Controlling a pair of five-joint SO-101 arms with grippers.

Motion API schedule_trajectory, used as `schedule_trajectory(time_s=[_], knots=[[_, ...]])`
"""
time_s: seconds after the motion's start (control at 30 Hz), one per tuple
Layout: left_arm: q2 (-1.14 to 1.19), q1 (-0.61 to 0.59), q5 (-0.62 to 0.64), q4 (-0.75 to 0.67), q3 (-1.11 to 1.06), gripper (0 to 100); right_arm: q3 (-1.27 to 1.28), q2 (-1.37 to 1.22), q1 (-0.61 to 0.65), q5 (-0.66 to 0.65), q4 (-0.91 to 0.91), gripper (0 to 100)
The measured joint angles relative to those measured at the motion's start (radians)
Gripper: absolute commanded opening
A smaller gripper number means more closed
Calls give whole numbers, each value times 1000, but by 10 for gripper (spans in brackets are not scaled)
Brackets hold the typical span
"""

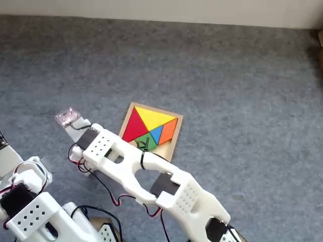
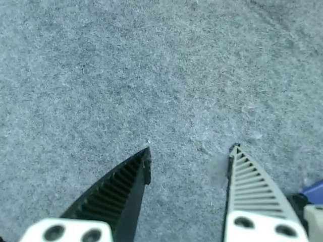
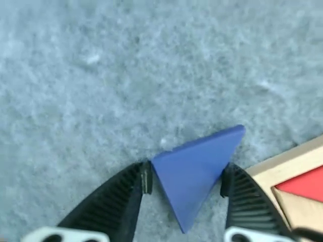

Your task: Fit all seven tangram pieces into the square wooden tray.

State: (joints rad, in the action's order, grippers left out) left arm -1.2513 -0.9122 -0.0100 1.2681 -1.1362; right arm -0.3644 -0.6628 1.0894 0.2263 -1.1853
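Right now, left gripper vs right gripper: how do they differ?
The left gripper has jaws spread wide with nothing between them; the right gripper has jaws open around the blue triangle. The left gripper is over grey carpet; the right gripper is beside the wooden tray. Both point down at the carpet.

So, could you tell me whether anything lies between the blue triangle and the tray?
One jaw of the right gripper does: the blue triangle, between the open jaws, has only that jaw and bare carpet between it and the tray.
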Motion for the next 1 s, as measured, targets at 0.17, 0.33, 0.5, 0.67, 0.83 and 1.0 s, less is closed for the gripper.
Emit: schedule_trajectory(time_s=[0.17, 0.33, 0.5, 0.67, 0.83, 1.0], knots=[[0, 0, 0, 0, 0, 249, -64, -12, -14, 23, -26, 283], [0, 0, 0, 0, 0, 249, -68, -12, -15, 26, -26, 283], [0, 0, 0, 0, 0, 249, -68, -12, -15, 29, -11, 283], [0, 0, 0, -3, 0, 249, -75, -41, -17, 28, 11, 283], [0, 0, 0, -3, 0, 249, -110, -95, -17, 26, 2, 282], [0, 0, 0, -3, 0, 249, -167, -124, -18, 26, -54, 240]])
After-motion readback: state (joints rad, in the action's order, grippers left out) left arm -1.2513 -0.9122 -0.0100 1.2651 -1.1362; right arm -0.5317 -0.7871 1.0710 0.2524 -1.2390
